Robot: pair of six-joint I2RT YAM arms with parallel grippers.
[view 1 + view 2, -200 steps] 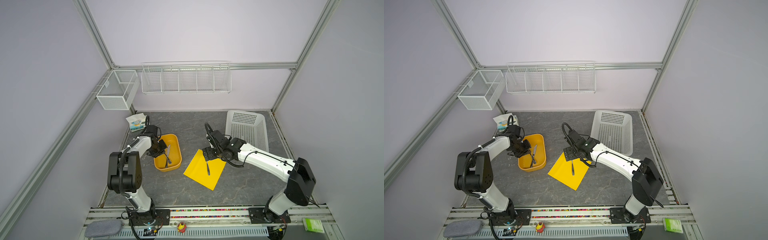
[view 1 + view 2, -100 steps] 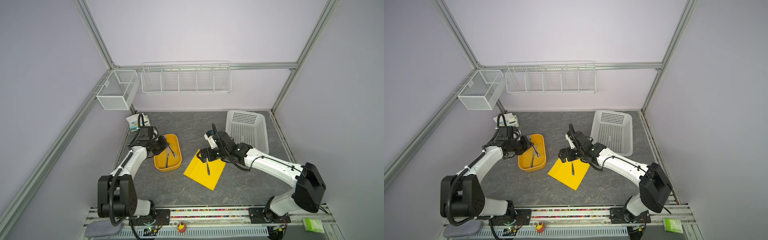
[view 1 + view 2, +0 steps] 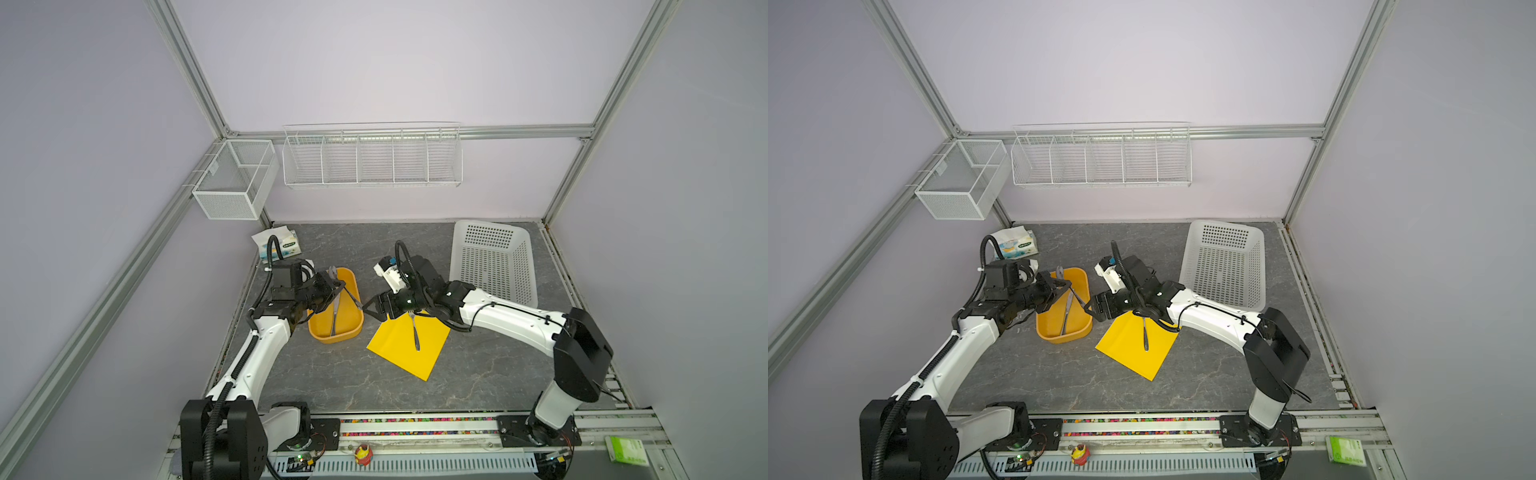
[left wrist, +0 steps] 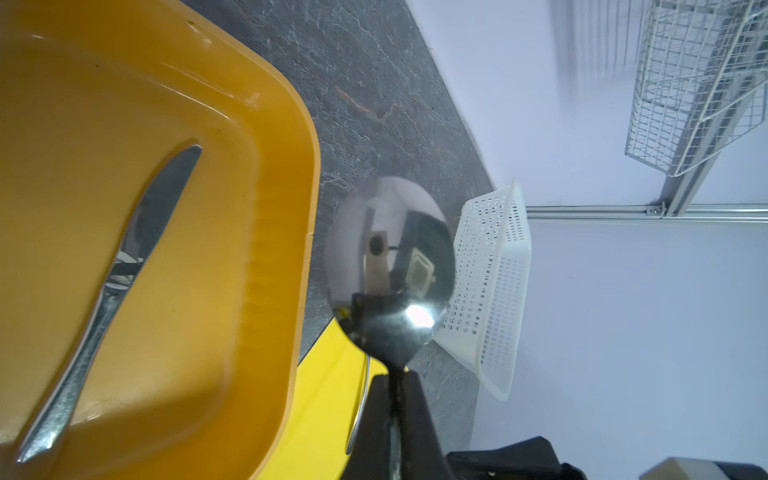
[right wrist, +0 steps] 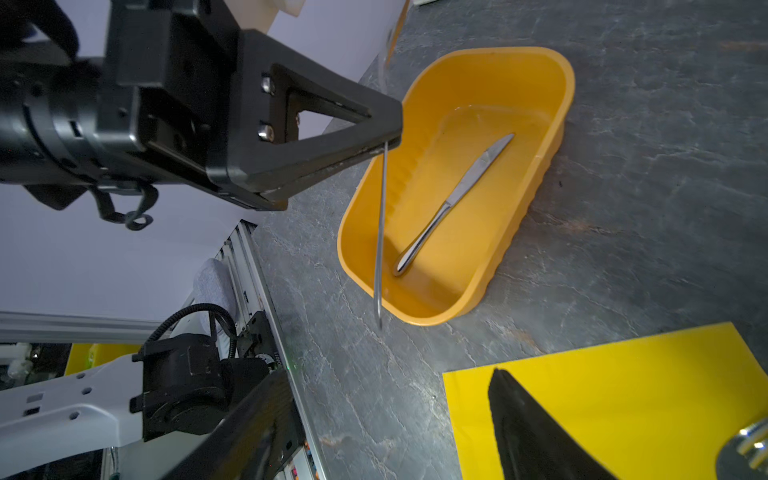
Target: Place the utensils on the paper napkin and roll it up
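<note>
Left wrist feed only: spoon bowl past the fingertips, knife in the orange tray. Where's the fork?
Observer: The fork lies flat on the yellow napkin, seen in both top views.
Operator: Right gripper?
Observer: The right gripper is open and empty, at the napkin corner nearest the tray.
Operator: Spoon handle free?
Observer: In the right wrist view the left gripper is shut on the spoon near its neck, and the handle hangs straight down below the fingers.
</note>
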